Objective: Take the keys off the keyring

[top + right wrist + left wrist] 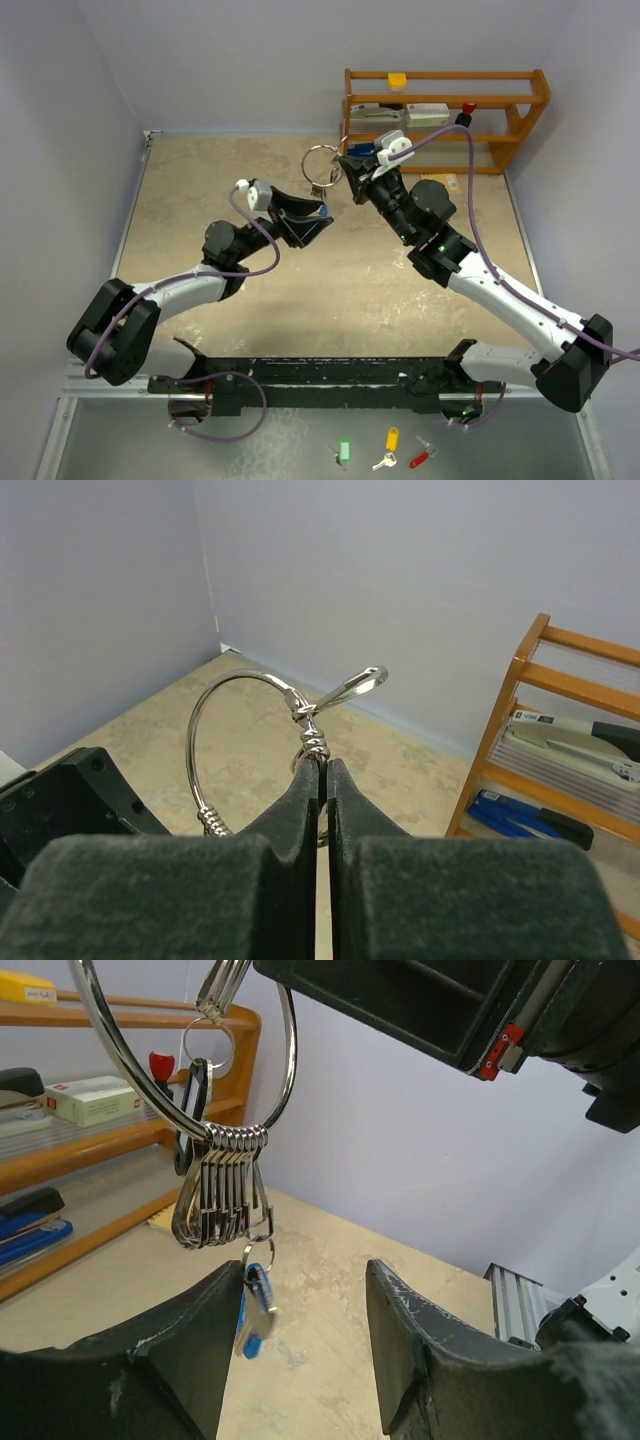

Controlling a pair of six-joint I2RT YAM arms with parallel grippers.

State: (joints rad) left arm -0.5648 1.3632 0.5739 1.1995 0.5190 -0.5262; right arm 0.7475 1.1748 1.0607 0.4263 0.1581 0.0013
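The keyring (318, 158) is a thin silver wire ring held up above the table, and my right gripper (347, 165) is shut on it. In the right wrist view its fingertips (322, 765) pinch the ring (193, 742) just below the twisted clasp. A bunch of silver clips (220, 1200) hangs from the ring (140, 1065). A black-headed key (194, 1110) hangs behind them, and a blue-headed key (255, 1305) dangles lowest on a small ring. My left gripper (300, 1285) is open just below. The blue key hangs between its fingers, close against the left finger (190, 1340).
A wooden shelf (445, 115) with a stapler and small boxes stands at the back right, close behind the keyring. Green (344, 451), yellow (391, 440) and red (420, 458) tagged keys lie in front of the arm bases. Walls close the table's left and back.
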